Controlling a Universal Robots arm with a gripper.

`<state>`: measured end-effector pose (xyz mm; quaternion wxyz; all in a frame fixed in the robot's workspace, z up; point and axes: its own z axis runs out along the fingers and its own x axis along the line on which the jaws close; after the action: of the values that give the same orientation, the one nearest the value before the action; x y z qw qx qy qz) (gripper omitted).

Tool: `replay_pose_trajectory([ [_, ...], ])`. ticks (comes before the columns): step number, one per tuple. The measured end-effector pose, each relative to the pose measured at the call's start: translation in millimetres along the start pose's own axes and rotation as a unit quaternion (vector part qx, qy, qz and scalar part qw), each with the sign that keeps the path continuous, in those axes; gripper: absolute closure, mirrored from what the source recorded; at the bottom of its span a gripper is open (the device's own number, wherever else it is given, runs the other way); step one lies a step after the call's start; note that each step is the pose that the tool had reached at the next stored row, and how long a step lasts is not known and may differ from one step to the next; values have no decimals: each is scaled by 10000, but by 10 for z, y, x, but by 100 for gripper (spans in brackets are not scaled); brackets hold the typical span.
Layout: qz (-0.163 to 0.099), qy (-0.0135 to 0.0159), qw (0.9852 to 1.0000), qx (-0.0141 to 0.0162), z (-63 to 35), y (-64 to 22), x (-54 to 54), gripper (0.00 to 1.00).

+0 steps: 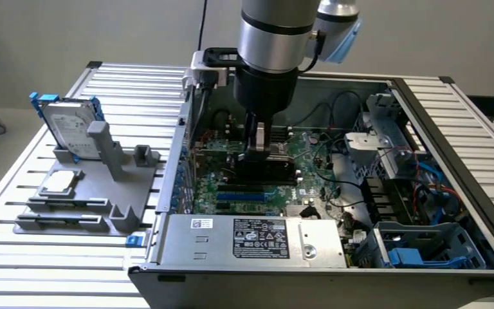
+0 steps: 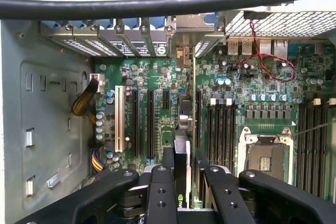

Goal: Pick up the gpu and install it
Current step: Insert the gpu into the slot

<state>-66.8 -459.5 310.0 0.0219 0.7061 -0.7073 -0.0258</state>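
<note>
We see the arm [image 1: 269, 38] standing almost straight up over the open case [image 1: 427, 122]. Its wrist points down into the case, near the wall on the exterior view's left. The pincer [image 1: 258, 154] hangs low inside, above the motherboard [image 1: 311, 174].

The pincer pinches the gpu [image 1: 269, 170], its fingers closed on the card's upper edge. The black cover hangs below them, on edge and upright. The card sits over the middle of the board, just behind the dark slots next to the power supply [image 1: 256, 241]. We cannot tell whether its lower edge touches a slot.

From the wrist, the pincer [image 2: 182, 161] reaches forward with the gpu [image 2: 181, 145] edge-on between the two inner fingers [image 2: 168, 156]. The card runs in line with the long slots of the motherboard [image 2: 157, 82] beneath it. A black cable [image 2: 157, 4] crosses that view above the case's rear wall.

On the desk [image 1: 58, 270], at the exterior view's left and well apart from the pincer, a hard drive [image 1: 69, 122] stands upright in a grey holder [image 1: 110, 187].
</note>
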Motion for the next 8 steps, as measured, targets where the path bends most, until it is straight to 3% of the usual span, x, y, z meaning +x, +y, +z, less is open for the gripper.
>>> replay_pose_trajectory([
  [8,29,-2,10000,19,97,23,10,73],
])
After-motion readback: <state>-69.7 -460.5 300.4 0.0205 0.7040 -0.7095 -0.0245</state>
